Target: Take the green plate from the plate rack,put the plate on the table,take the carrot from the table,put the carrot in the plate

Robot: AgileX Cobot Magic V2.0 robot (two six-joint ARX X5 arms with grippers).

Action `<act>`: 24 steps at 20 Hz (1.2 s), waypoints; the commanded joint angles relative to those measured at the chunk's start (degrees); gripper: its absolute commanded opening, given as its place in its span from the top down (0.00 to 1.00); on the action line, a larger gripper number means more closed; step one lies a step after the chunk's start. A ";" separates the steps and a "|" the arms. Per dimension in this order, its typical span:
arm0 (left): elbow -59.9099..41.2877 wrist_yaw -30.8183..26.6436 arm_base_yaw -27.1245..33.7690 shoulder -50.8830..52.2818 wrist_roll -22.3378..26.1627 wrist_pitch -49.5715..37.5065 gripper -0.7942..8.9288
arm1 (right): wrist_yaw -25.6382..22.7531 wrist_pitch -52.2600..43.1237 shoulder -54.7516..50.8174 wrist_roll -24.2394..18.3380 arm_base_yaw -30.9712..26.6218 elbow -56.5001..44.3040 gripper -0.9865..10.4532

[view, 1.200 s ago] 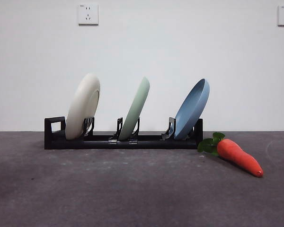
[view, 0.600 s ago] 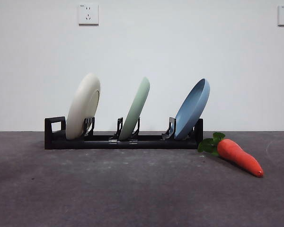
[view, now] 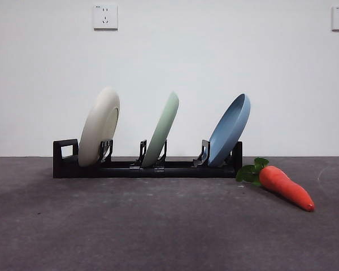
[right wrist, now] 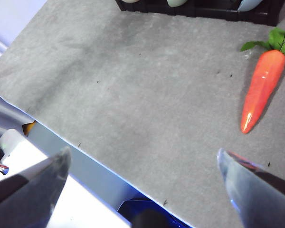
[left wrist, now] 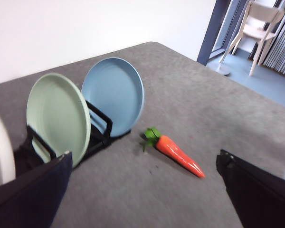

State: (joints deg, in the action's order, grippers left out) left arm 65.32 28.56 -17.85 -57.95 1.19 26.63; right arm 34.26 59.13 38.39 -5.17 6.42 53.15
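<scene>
Between the cream-white plate [view: 99, 127] and the blue plate [view: 230, 130], the green plate [view: 161, 130] stands on edge in the middle slot of the plate rack [view: 147, 168], leaning to the right like its neighbours. It looks like matte plastic, so I judge it light, stiff and not very fragile, though its smooth face may slip in the jaws. The best hold is likely the upper rim, which stands clear above the prongs with open space on both sides; a pinch across that thin edge should let it lift straight out of the slot.

Just right of the rack's end, the carrot [view: 285, 187] lies on the table [view: 158, 226], leaves toward the rack and tip pointing right and nearer the camera. It seems a light toy, probably easiest to take across its thick middle.

Neither arm shows in the front view. In its wrist view the left gripper [left wrist: 147, 190] hangs above the table with its jaws spread wide and nothing between them, looking down on the green plate and the carrot. The right gripper [right wrist: 142, 175] is also wide open and empty, over the table's near edge, well apart from the carrot. No step of the task is done yet.
</scene>
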 commanded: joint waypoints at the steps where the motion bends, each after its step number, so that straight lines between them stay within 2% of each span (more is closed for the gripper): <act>1: 2.93 -6.12 -4.61 -6.84 -1.46 -5.33 0.38 | -0.09 -0.61 0.74 -0.22 0.13 0.26 0.34; 6: 13.31 -11.76 -10.03 -24.17 -1.11 -11.43 0.38 | -0.11 -0.90 1.53 -0.24 0.13 0.28 0.34; 13: 29.33 -16.13 -10.67 -46.84 -1.09 -12.63 0.38 | -0.11 -0.87 1.73 -0.22 0.13 0.28 0.34; 18: 30.29 -19.58 -10.62 -54.71 -0.98 -17.53 0.38 | -0.13 -0.85 1.75 -0.20 0.13 0.28 0.34; 24: 30.29 -19.54 -10.62 -59.93 -0.98 -18.56 0.38 | -0.13 -0.81 1.73 -0.02 0.13 0.28 0.34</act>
State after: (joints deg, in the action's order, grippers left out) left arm 95.57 9.10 -28.47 -117.23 0.36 8.58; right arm 34.26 58.65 40.16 -5.17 6.42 53.15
